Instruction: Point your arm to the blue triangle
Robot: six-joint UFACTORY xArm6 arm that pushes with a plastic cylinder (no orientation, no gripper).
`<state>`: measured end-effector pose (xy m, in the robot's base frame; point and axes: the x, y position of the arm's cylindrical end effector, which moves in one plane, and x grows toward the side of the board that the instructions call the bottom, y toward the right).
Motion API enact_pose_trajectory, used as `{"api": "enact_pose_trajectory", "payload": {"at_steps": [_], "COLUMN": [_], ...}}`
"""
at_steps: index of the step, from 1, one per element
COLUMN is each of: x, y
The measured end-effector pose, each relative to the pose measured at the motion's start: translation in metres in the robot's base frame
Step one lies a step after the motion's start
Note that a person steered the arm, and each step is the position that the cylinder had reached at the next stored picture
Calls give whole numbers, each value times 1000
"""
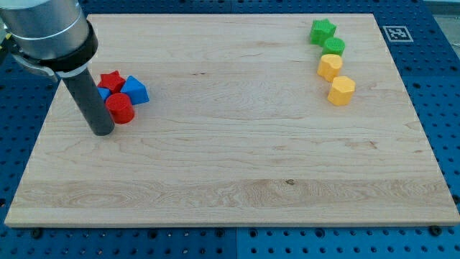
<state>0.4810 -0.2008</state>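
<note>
The blue triangle lies at the view's left on the wooden board, in a tight cluster. A red star touches it on its left. A red cylinder sits just below them. A second blue block peeks out behind the rod, its shape hidden. My tip rests on the board just left of and below the red cylinder, a short way left of and below the blue triangle. The dark rod rises from it toward the view's top left.
At the view's top right stand a green star, a green block, a yellow block and a yellow hexagon-like block in a slanting column. A fiducial marker sits at the board's top right corner.
</note>
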Motion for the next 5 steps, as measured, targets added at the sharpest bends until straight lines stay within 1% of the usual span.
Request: {"api": "enact_pose_trajectory", "payload": {"at_steps": [2, 3, 4, 5], "x": [-15, -13, 24, 33], "y": [1, 1, 21, 70]}}
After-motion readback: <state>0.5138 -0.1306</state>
